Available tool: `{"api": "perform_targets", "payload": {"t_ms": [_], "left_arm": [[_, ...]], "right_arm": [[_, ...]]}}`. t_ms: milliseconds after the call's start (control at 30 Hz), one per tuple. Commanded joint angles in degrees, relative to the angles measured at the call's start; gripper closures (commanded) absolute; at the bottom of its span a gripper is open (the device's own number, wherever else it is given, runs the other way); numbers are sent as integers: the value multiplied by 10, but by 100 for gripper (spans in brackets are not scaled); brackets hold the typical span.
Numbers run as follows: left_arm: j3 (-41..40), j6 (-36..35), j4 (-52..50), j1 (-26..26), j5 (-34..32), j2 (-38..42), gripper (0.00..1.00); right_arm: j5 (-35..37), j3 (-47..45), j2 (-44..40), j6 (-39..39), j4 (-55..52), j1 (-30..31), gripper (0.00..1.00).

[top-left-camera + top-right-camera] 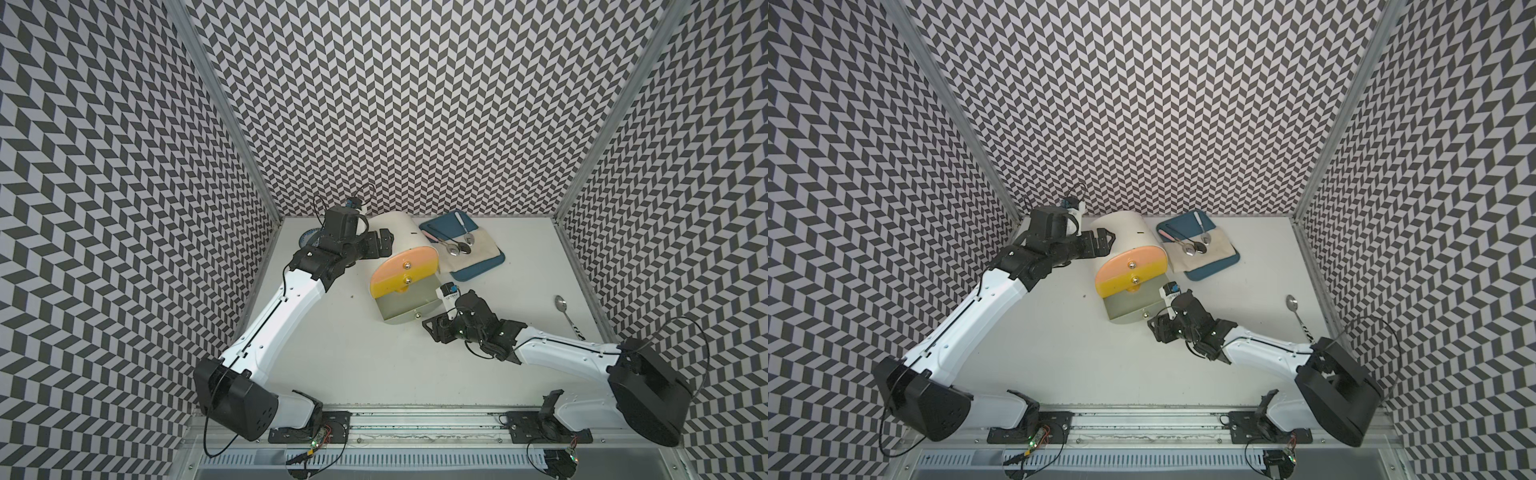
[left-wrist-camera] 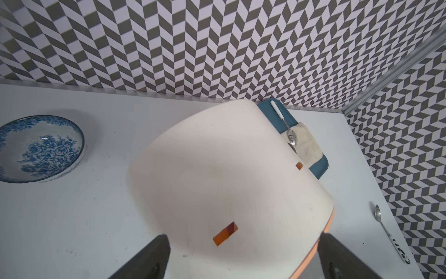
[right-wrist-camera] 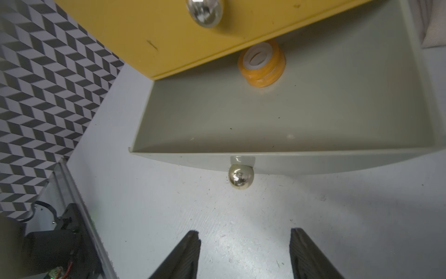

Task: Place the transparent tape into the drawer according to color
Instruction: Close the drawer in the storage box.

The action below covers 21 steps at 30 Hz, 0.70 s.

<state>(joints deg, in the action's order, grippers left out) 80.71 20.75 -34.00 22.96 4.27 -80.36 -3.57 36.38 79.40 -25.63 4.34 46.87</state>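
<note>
You have black-and-white chevron walls (image 1: 415,104) on three sides of a white tabletop (image 1: 332,353), which is scuffed and speckled in the wrist views. At its 10 o'clock corner sits a blue floral bowl (image 2: 41,147). Just beside it, your left gripper (image 1: 386,243) hangs over the cream drawer cabinet (image 1: 395,226) with its fingers (image 2: 156,258) spread wide and nothing between them but the cabinet's top. You cannot tell whether they touch it.

The cabinet stands near 12 o'clock. Its pink and yellow drawers are shut and its grey-green bottom drawer (image 3: 217,116) is pulled out toward 6 o'clock. A stack of yellow-orange tape rings (image 3: 261,65) lies at the back of that drawer, partly under the yellow front.

Your right gripper (image 3: 246,253) sits at the drawer's 5 o'clock, fingers partly apart and empty, just short of the drawer's metal knob (image 3: 241,177).

At 1 o'clock, a blue tray (image 1: 478,270) carries a cloth (image 1: 482,249) and spoons (image 1: 457,248). A loose spoon (image 1: 563,309) lies at 3 o'clock.
</note>
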Motion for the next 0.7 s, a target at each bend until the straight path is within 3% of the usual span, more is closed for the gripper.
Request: {"api": "perform_targets", "payload": {"t_ms": [0, 233, 267, 300, 667], "left_arm": [[15, -21, 1, -10, 32, -9, 0], [-5, -29, 2, -29, 47, -16, 0], [-5, -31, 0, -31, 49, -19, 0], [-8, -32, -1, -32, 51, -21, 0], [-6, -50, -18, -35, 64, -36, 0]], "right_arm": [[36, 23, 24, 2, 61, 5, 39], [36, 46, 71, 2, 94, 8, 39], [41, 50, 76, 1, 101, 8, 50], [44, 52, 82, 1, 104, 8, 53], [76, 85, 132, 12, 154, 13, 61]]}}
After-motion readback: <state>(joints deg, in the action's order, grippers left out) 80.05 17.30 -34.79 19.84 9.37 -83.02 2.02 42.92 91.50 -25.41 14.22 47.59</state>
